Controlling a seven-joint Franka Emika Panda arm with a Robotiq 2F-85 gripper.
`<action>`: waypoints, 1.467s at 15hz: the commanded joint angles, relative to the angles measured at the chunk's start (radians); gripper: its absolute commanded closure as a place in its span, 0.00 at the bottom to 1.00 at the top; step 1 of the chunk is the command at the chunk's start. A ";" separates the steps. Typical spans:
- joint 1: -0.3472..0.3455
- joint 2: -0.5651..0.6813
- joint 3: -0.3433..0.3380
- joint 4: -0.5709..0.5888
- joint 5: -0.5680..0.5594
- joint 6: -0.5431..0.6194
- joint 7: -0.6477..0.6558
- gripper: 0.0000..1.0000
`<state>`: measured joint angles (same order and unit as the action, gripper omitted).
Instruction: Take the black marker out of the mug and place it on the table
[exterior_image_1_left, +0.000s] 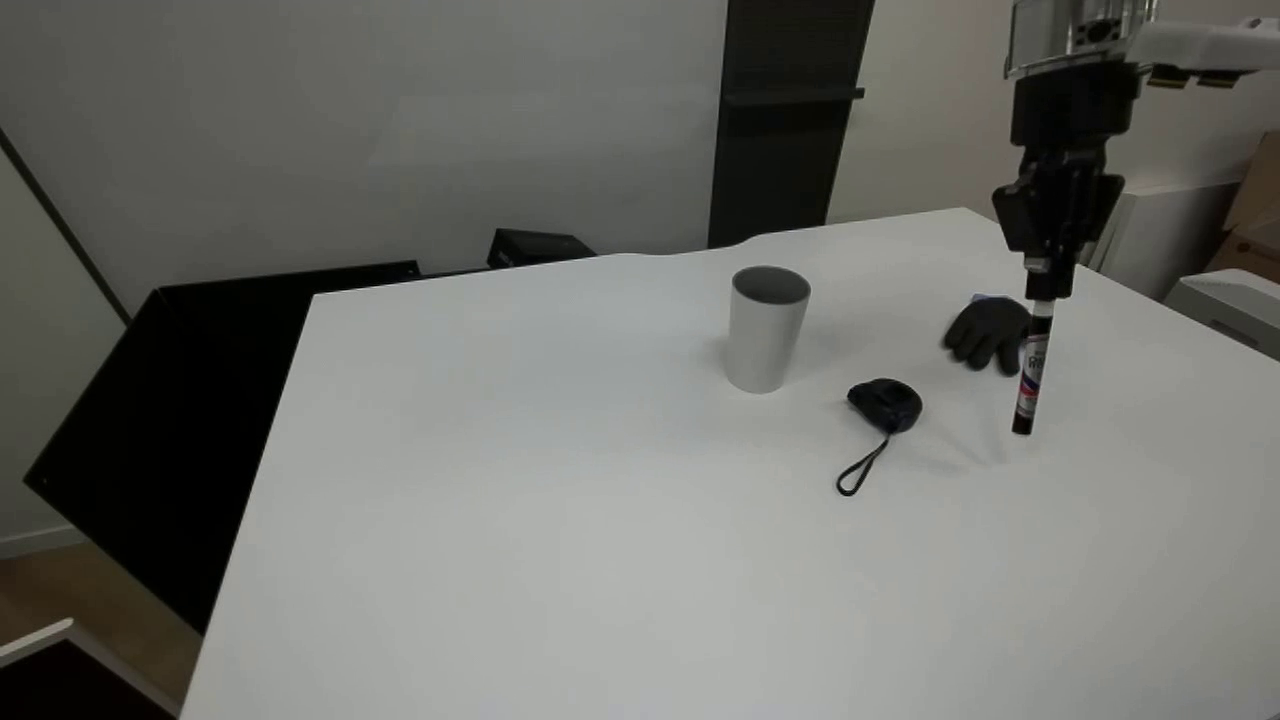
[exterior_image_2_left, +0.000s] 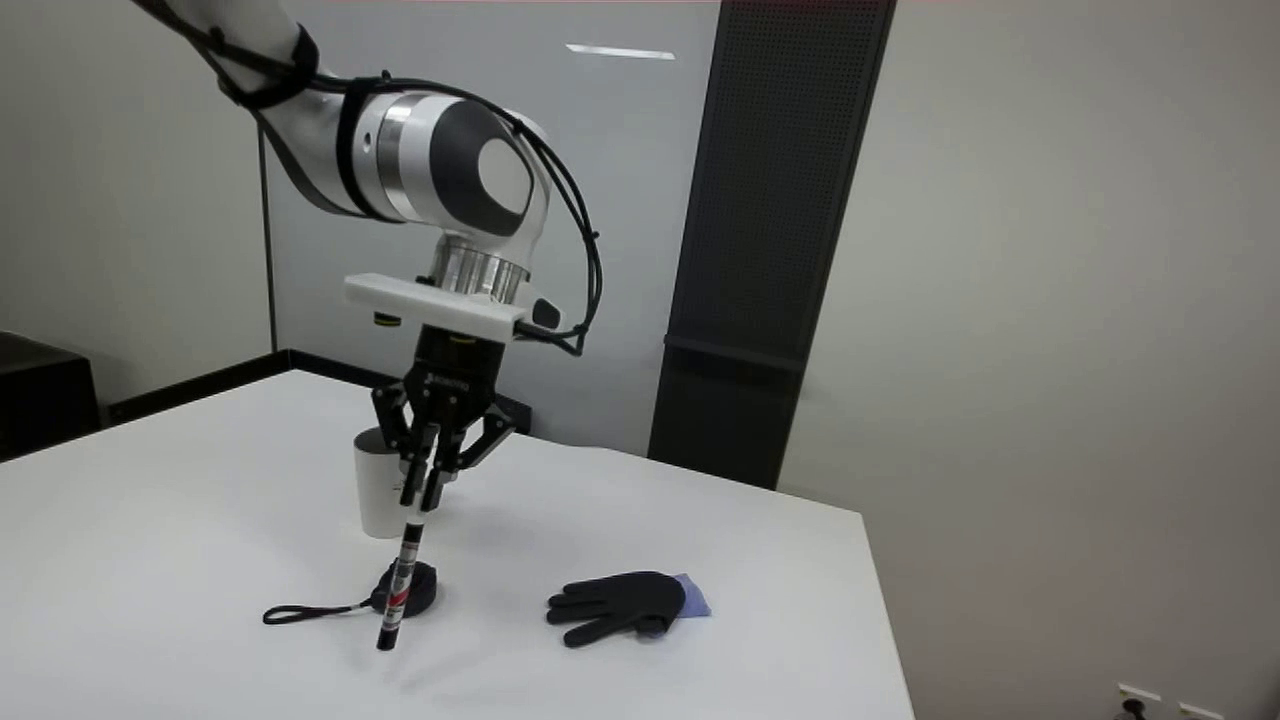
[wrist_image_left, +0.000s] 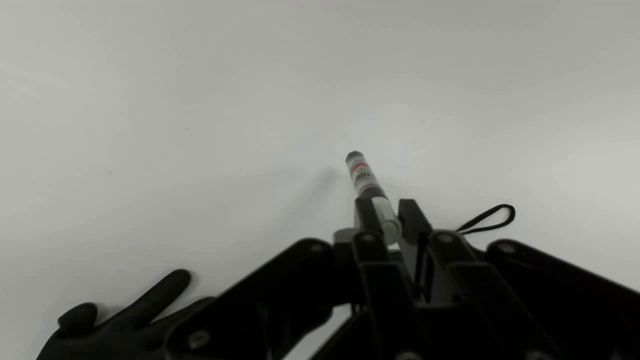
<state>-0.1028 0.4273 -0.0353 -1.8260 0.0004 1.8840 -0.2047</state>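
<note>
The marker (exterior_image_1_left: 1034, 365) has a white and red label, black ends and a white cap end. It hangs nearly upright, slightly tilted, from my gripper (exterior_image_1_left: 1048, 288). In an exterior view the fingers (exterior_image_2_left: 421, 497) are closed round the top of the marker (exterior_image_2_left: 399, 585). In the wrist view the gripper (wrist_image_left: 387, 204) pinches the white end of the marker (wrist_image_left: 363, 176). Its lower end seems a little above the white table (exterior_image_1_left: 560, 520), apart from its shadow. The grey-white mug (exterior_image_1_left: 764, 335) stands upright away from the gripper; it is partly hidden behind the gripper in an exterior view (exterior_image_2_left: 378, 490).
A black tape measure (exterior_image_1_left: 886, 405) with a wrist strap lies between the mug and the marker. A black glove (exterior_image_1_left: 988, 332) with a blue patch lies near the gripper and also shows in the wrist view (wrist_image_left: 125, 325). A wall stands behind the table.
</note>
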 joint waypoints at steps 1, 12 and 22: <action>-0.015 0.026 0.008 -0.016 0.046 -0.020 -0.008 0.93; -0.036 0.049 0.004 -0.086 0.128 -0.033 -0.013 0.93; -0.004 -0.058 0.000 -0.199 0.066 0.341 -0.006 0.08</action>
<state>-0.1223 0.4489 -0.0346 -1.9483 0.0969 2.0897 -0.2191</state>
